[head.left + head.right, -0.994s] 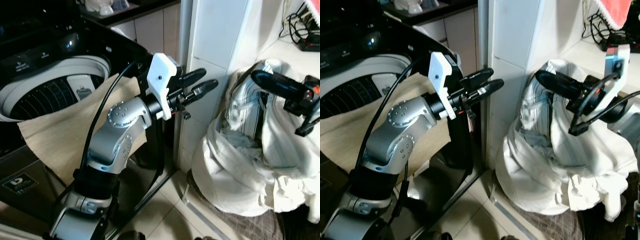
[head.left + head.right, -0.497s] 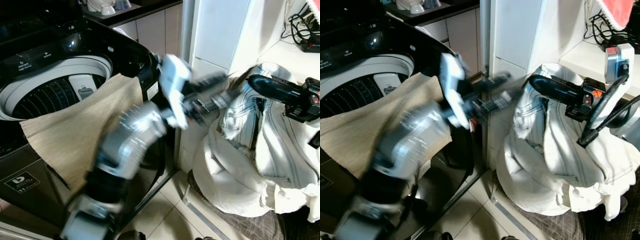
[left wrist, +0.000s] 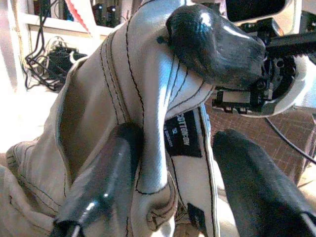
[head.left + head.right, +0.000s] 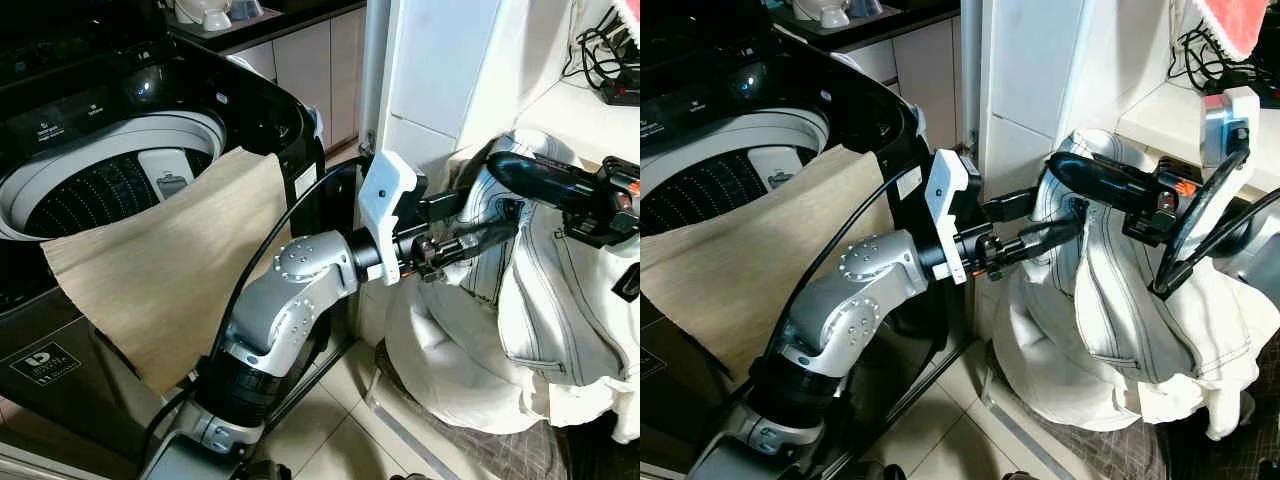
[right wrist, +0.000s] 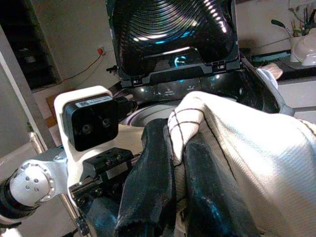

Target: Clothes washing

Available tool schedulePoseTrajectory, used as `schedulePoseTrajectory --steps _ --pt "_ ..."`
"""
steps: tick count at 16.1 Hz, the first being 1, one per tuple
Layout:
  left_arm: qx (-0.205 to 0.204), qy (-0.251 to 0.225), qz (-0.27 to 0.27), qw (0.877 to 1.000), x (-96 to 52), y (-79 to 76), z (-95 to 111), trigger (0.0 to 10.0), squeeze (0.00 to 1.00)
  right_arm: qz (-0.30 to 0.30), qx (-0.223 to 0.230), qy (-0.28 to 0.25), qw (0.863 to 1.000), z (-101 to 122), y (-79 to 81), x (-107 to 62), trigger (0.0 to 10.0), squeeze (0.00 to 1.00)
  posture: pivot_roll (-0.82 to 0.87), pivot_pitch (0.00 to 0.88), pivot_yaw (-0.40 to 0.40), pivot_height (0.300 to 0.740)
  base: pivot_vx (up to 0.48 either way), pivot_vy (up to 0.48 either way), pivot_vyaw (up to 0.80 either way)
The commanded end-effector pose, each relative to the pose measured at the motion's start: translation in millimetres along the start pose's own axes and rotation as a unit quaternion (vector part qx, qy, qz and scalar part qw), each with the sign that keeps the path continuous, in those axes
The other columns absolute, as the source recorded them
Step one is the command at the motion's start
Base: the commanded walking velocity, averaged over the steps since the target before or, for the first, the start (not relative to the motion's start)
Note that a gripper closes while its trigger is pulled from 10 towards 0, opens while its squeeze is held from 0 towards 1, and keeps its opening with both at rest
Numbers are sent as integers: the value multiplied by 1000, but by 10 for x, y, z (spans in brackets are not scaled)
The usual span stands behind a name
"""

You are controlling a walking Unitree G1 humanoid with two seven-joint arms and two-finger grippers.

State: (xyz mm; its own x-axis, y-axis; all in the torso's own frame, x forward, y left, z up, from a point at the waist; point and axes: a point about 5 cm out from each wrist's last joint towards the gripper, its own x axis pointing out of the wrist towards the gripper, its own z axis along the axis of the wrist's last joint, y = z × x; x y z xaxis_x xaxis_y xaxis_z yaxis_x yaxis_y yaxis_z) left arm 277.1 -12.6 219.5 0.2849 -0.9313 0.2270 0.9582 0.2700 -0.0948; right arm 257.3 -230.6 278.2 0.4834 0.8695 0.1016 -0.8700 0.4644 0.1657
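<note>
A white garment with dark stitching hangs in a heap beside the tiled wall. My right gripper is shut on its top fold and holds it up; the right wrist view has the cloth pinched between the two fingers. My left gripper reaches across from the left and stands open around a hanging fold just under that grip, one finger on each side of the cloth. The washing machine stands open at the left, its drum in sight.
A beige cloth drapes over the washer's front rim. The raised washer lid stands behind. A white tiled wall corner rises between washer and garment. Cables lie on a shelf at the right. Tiled floor lies below.
My left arm has swung right, from beside the washer to the garment, and its fingers now straddle a fold. The right gripper still holds the garment, which hangs more stretched.
</note>
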Motion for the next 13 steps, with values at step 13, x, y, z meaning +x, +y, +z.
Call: schedulePoseTrajectory --steps 13 --pt "-12 -8 1 1000 -55 34 -24 0 0 27 -18 -9 999 -5 128 191 0 0 -111 0 70 740 0 0 0"
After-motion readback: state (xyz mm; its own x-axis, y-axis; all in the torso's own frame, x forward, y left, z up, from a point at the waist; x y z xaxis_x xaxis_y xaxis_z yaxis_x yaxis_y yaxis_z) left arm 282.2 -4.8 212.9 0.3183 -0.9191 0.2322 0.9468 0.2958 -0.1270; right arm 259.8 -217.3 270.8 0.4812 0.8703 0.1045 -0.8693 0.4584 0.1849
